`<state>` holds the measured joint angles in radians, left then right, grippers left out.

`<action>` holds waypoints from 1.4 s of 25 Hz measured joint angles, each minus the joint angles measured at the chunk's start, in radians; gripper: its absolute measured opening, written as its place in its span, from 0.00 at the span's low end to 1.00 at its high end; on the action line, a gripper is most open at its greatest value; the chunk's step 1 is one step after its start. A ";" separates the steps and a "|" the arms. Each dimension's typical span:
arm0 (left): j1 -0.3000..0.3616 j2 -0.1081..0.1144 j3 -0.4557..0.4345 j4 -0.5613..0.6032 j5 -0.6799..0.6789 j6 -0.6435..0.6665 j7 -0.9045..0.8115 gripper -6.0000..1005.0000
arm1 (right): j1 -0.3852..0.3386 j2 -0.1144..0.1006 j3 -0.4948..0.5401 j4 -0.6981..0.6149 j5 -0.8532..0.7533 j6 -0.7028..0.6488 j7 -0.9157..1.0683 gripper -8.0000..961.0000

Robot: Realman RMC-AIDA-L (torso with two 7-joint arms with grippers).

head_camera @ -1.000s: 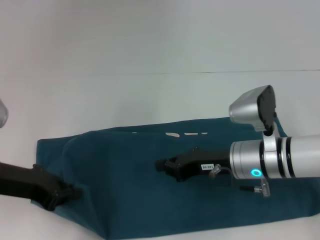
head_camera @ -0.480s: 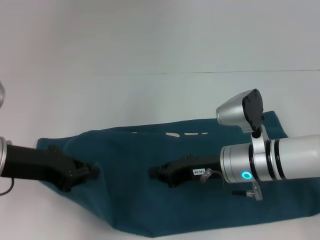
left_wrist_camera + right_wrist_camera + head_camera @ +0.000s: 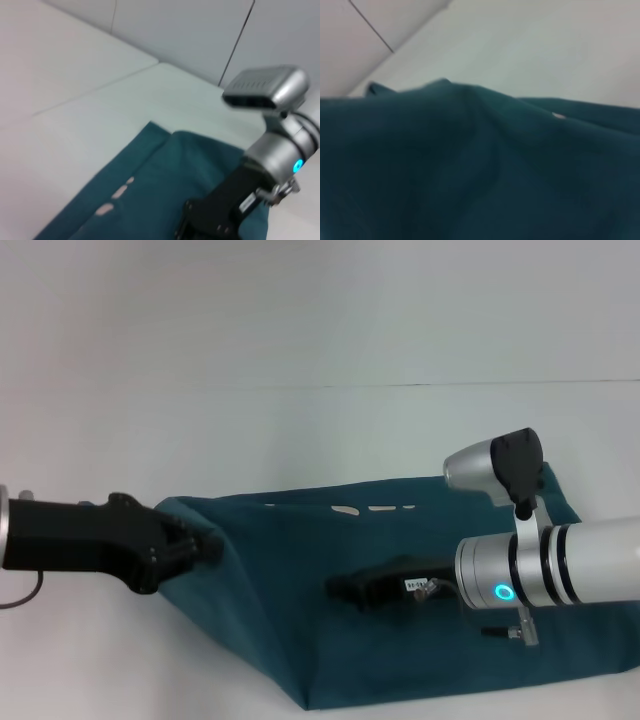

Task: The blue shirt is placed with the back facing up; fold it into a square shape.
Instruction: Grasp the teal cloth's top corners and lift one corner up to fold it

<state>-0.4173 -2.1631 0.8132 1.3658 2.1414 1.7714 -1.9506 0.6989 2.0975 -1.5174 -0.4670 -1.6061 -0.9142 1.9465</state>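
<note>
Since a second ago we have carried our left gripper (image 3: 205, 547) inward across the tabletop (image 3: 320, 430), dragging the left edge of the blue shirt (image 3: 400, 660) with it, so the bare white surface on that side has widened and the cloth's left border now runs as a slanting line down to a point near the front edge. Our left gripper is pressed together on that gathered edge of fabric, which rises in a small peak at the fingertips. Our right gripper (image 3: 345, 589) has stayed over the middle of the shirt, shifting only a little; it lies low against the cloth, and we cannot tell whether its fingers are spread or pressed together. In the left wrist view the right gripper (image 3: 200, 225) shows black above the teal fabric (image 3: 150, 200), with white printed marks beside a fold. From the right wrist view we see the shirt (image 3: 470, 175) filling most of the picture, wrinkled into a soft ridge, with the pale tabletop (image 3: 545, 50) beyond it.
</note>
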 joint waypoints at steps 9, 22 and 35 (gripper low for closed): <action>0.014 -0.002 0.000 0.046 -0.120 0.039 0.002 0.05 | 0.005 0.004 0.000 0.005 -0.027 0.021 0.030 0.01; 0.018 0.000 0.004 0.064 -0.200 0.043 0.003 0.05 | -0.002 0.008 -0.001 0.008 -0.020 0.021 0.023 0.01; 0.059 -0.008 -0.025 -0.075 -0.113 -0.036 0.002 0.07 | -0.065 -0.001 0.029 -0.092 0.232 -0.048 -0.194 0.01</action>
<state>-0.3582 -2.1708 0.7879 1.2910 2.0282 1.7350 -1.9485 0.6340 2.0966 -1.4887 -0.5592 -1.3740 -0.9619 1.7525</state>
